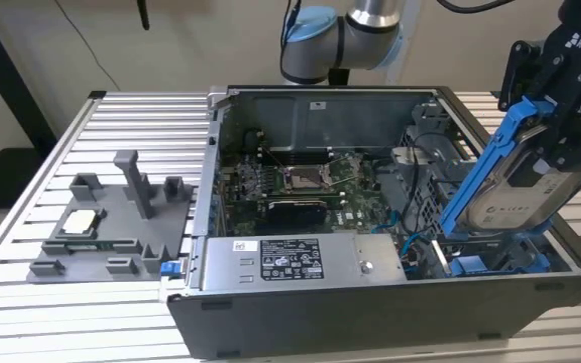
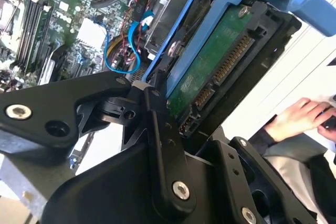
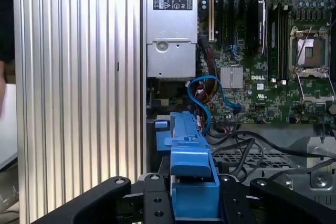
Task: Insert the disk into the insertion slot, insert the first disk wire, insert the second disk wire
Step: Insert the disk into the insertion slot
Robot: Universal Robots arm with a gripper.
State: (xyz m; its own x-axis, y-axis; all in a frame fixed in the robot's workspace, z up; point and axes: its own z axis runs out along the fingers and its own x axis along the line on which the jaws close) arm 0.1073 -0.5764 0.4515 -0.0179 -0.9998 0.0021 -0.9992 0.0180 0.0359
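Over the open computer case (image 1: 301,321), at the exterior view's right, we see the gripper (image 1: 553,140) clamped on the disk (image 1: 513,193), its black fingers closed against the blue carrier frame. The disk stands steeply tilted. Its upper end leans toward the exterior view's right, above the case rim, while its lower end reaches down to the insertion slot (image 1: 498,263), the bay with blue fittings in the case's near right corner. We cannot tell whether that lower end touches the fittings. In the second wrist view the drive's green circuit-board side faces us, one finger (image 2: 157,119) presses on the carrier's edge, and a person's hand (image 2: 299,116) lies in the background. In the first wrist view the carrier sits between the fingers, with a looped blue cable (image 3: 202,90) and the motherboard (image 3: 268,103) beyond. The grey power-supply box (image 1: 290,261) lies along the case's near wall, and a grey fixture (image 1: 109,227) sits on the slatted table (image 1: 28,174), well apart at the exterior view's left.
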